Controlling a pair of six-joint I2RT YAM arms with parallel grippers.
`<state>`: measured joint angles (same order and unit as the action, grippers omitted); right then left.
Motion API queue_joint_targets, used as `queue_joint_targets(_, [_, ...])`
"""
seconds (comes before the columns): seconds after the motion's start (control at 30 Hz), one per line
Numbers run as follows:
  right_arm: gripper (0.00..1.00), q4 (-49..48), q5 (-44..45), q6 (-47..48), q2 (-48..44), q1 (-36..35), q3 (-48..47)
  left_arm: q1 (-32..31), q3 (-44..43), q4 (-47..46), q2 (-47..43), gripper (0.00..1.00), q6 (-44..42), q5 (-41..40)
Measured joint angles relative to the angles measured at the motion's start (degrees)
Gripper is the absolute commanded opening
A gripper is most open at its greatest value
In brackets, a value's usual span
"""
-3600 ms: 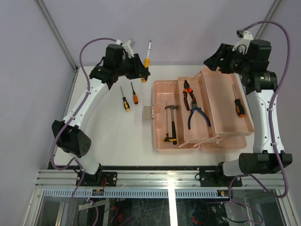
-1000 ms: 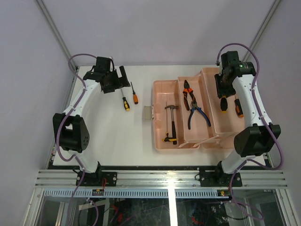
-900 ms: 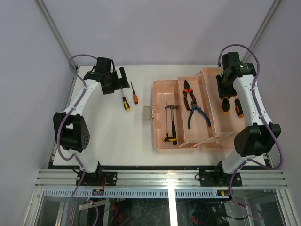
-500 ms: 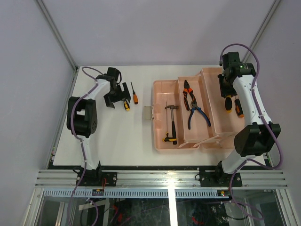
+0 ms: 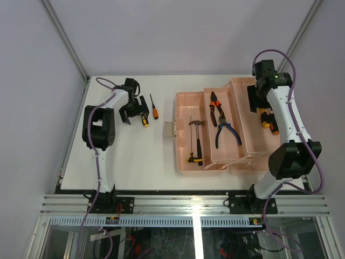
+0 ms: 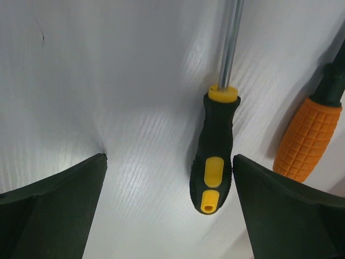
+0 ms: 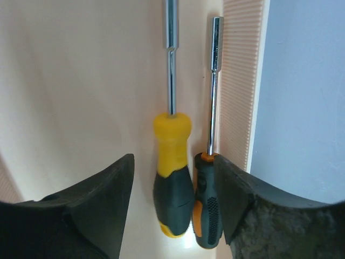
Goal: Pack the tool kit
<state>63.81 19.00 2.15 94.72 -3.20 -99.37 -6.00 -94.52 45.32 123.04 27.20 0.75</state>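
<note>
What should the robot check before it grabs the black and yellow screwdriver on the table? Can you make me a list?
1. Left gripper open: ok.
2. Black-and-yellow screwdriver lying between its jaws: ok, though nearer one side.
3. Orange screwdriver out of the way: cannot tell, it lies close beside.
4. Right gripper open and holding nothing: ok.
5. Yellow-handled driver resting in the toolbox: ok.
6. Toolbox open for more tools: ok.
</note>
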Motion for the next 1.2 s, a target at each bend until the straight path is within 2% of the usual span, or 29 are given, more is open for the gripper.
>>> queue_joint_targets(0.13, [0.74, -0.07, 0.44, 0.07, 0.00, 0.00, 0.00, 0.07, -1.75, 0.37, 1.73, 0.91, 0.00, -0.79])
queue_joint_targets(0.17, [0.74, -0.04, 0.44, 0.04, 0.00, 0.00, -0.04, 0.07, -2.16, 0.35, 1.95, 0.87, 0.00, -0.94])
queue_joint_targets(0.23, [0.74, 0.07, 0.39, 0.02, -0.02, 0.00, -0.48, 0.07, -2.89, 0.46, 2.49, 0.72, -0.04, -1.25])
queue_joint_targets(0.3, [0.74, 0.17, 0.28, 0.00, -0.04, 0.00, -1.70, 0.07, -3.52, 0.46, 2.97, 0.47, -0.04, -1.42])
queue_joint_targets(0.33, [0.74, 0.31, 0.15, 0.00, -0.07, 0.00, -2.71, 0.07, -3.74, 0.35, 3.15, 0.31, -0.07, -1.25])
queue_joint_targets(0.37, [0.74, 0.39, -0.02, -0.02, -0.07, 0.00, -4.00, 0.07, -4.00, 0.31, 3.37, 0.09, 0.15, -1.05])
queue_joint_targets(0.4, [0.74, 0.42, -0.09, -0.04, -0.11, 0.00, -5.09, 0.00, -4.22, 0.13, 3.63, 0.01, 0.11, -1.20])
queue_joint_targets(0.63, [0.76, 1.09, -3.21, -0.72, -2.56, 0.00, -12.85, 0.31, -4.37, -0.02, 3.52, 0.00, -0.37, 0.57])
queue_joint_targets(0.77, [0.76, -0.17, -12.85, -2.51, -4.94, 0.13, -14.47, 0.90, -4.37, 0.09, 0.59, 0.00, -0.57, 6.51])
queue_joint_targets(0.9, [0.75, -7.93, -29.73, -7.61, -9.33, 0.20, -7.67, 1.11, -5.92, -2.27, -7.28, 0.00, -0.70, 17.25])
queue_joint_targets(1.0, [0.75, -15.32, -40.00, -12.66, -11.19, -0.15, 0.02, 1.18, -7.89, -8.41, -13.00, 0.00, 1.09, 26.10])
queue_joint_targets(1.2, [0.74, -29.14, -50.62, -22.43, -8.61, -6.93, 7.78, 0.26, -7.17, -27.39, -19.85, 0.00, 11.15, 41.29])
